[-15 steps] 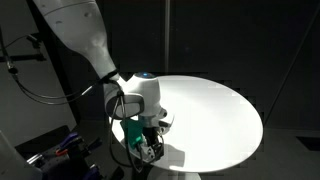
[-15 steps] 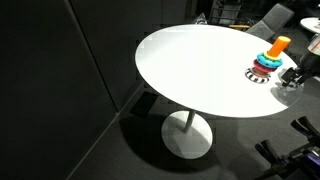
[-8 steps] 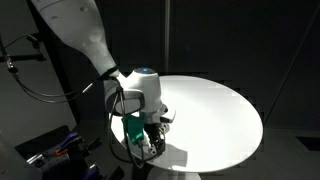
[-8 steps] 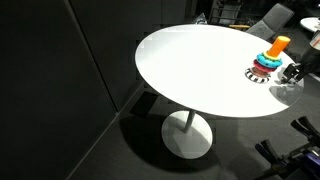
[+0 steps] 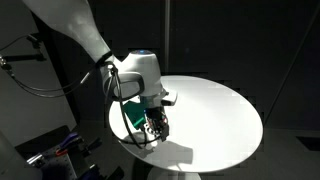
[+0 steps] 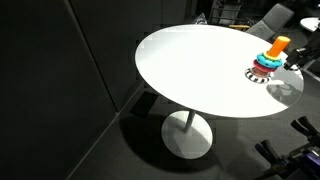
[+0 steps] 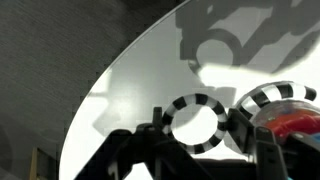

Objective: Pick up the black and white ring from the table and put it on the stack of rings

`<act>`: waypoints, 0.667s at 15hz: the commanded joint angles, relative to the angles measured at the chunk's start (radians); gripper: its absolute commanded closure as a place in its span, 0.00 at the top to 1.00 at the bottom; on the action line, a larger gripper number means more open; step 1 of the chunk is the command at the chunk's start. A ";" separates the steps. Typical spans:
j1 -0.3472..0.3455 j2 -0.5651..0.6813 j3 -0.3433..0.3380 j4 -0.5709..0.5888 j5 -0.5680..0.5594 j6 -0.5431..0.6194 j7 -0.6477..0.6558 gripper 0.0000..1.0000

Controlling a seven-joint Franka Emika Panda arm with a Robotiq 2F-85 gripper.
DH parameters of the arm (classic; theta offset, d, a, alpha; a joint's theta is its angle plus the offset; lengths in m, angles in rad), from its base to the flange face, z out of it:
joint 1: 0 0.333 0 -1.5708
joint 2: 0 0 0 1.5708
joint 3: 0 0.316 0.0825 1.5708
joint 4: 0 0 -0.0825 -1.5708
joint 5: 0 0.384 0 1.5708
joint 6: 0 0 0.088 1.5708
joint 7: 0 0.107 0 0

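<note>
In the wrist view my gripper (image 7: 198, 122) is shut on the black and white ring (image 7: 196, 101), with a finger on each side of it. It hangs above the round white table (image 7: 130, 90). The stack of rings (image 7: 290, 118) is just to the right, with a second black and white striped ring (image 7: 275, 95) at its foot. In an exterior view the stack (image 6: 270, 60), with its orange peg, stands near the table's edge, and my gripper (image 6: 300, 60) is dimly seen beside it. In an exterior view my gripper (image 5: 155, 128) hovers over the table's (image 5: 215, 110) rim and hides the stack.
The table stands on a pedestal foot (image 6: 188, 135) on a dark floor. Chairs (image 6: 270, 18) stand behind the table. Cables and equipment (image 5: 30, 80) lie beside the arm. Most of the tabletop (image 6: 190, 70) is bare.
My gripper has risen from the tabletop beside the stack, carrying the black and white ring up with it.
</note>
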 commanded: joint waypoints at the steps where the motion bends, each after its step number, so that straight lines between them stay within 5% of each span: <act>1: 0.030 -0.128 -0.029 -0.029 -0.052 -0.076 0.030 0.41; 10: 0.030 -0.320 -0.008 -0.023 -0.095 -0.163 0.043 0.41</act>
